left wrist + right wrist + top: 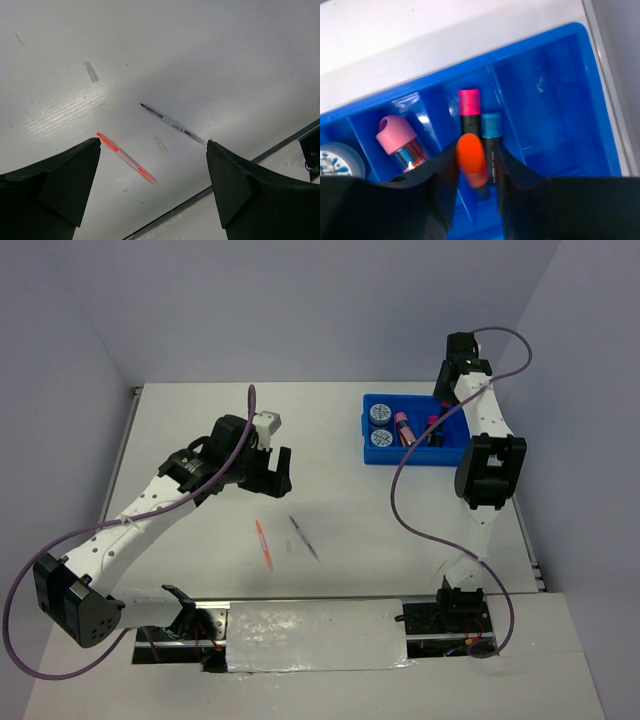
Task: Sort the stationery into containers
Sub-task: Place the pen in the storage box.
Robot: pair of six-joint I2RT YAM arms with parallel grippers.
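Pens decide the next move: the orange pen [127, 159] and the grey pen [173, 124] lie on the tabletop [200, 410], just to the near side of our left tool [268, 480], which hangs above with its jaws spread wide and nothing in them. Both run roughly far to near, the grey one slanting right, with bare room between them. Our right tool [475, 150] is far off over the tray [555, 100], with the orange highlighter [469, 160] between its jaws; we cannot tell whether it is clamped or released.
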